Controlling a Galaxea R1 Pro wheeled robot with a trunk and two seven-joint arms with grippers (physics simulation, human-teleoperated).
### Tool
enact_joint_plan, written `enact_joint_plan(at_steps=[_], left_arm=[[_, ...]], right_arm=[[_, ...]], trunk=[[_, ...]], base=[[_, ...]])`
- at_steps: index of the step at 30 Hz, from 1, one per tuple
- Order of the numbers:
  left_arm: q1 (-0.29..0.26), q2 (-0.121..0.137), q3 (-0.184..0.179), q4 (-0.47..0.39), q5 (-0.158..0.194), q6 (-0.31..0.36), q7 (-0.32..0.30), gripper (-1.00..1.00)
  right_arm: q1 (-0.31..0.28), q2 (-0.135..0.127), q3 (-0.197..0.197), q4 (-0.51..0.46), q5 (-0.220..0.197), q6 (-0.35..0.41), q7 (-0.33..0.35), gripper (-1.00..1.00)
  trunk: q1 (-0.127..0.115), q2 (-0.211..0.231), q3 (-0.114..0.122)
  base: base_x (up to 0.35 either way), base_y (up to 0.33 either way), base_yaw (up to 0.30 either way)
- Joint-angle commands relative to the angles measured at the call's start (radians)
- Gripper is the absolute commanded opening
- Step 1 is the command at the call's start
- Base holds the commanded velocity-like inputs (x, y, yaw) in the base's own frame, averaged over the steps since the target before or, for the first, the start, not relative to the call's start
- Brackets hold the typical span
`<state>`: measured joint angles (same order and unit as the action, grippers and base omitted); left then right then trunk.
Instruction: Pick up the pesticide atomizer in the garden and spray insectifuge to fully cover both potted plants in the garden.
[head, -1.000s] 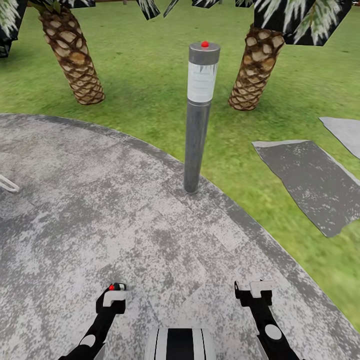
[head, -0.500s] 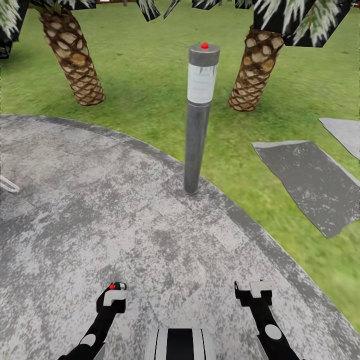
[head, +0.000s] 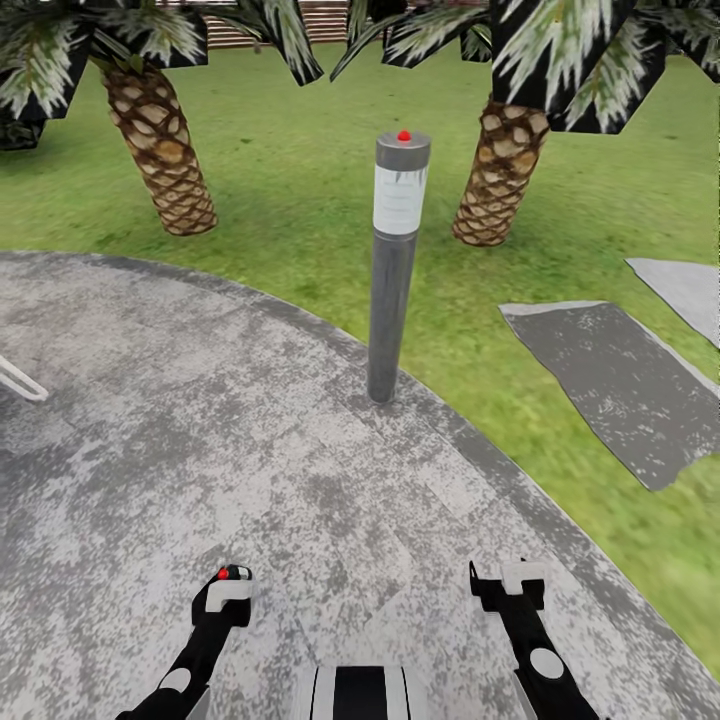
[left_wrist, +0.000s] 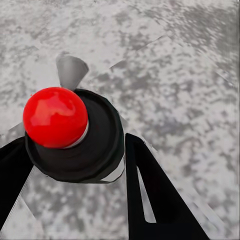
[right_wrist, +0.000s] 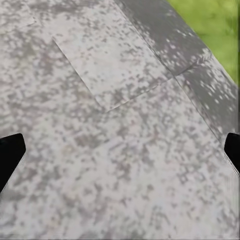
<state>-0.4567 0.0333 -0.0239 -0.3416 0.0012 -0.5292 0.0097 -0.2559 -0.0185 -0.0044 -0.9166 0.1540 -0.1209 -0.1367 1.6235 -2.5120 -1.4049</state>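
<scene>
I hold my left gripper (head: 228, 588) and right gripper (head: 508, 585), the left holding a small black object with a red ball top, the right empty with fingers spread, low at the frame's bottom for travel across the patio (head: 200, 420); no pesticide atomizer appears yet.

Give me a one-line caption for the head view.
Grey lamp post at the patio edge, two palms beyond.

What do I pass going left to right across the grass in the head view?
Left palm trunk → grey lamp post → right palm trunk → dark grey slab → pale slab.
</scene>
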Motion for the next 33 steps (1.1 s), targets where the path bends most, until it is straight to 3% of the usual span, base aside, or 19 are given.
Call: enact_joint_plan(at_steps=[1, 25, 33], left_arm=[[0.0, 0.0, -0.002, 0.001, 0.0, -0.003, 0.001, -1.0], [0.0, 0.0, 0.002, 0.005, 0.001, 0.001, 0.001, -1.0], [0.0, 0.0, 0.002, 0.007, 0.002, 0.002, 0.001, -1.0]], right_arm=[[0.0, 0.0, 0.0, 0.0, 0.01, -0.001, -0.004, 1.0], [0.0, 0.002, 0.001, 0.001, 0.01, -0.002, -0.004, 1.0], [0.0, 0.002, 0.001, 0.001, 0.01, -0.002, -0.004, 1.0]], trunk=[[-0.001, 0.0, 0.003], [-0.011, 0.006, 0.097], [-0.015, 0.008, 0.137]], base=[[0.0, 0.0, 0.0], [0.0, 0.0, 0.0], [0.0, 0.0, 0.0]])
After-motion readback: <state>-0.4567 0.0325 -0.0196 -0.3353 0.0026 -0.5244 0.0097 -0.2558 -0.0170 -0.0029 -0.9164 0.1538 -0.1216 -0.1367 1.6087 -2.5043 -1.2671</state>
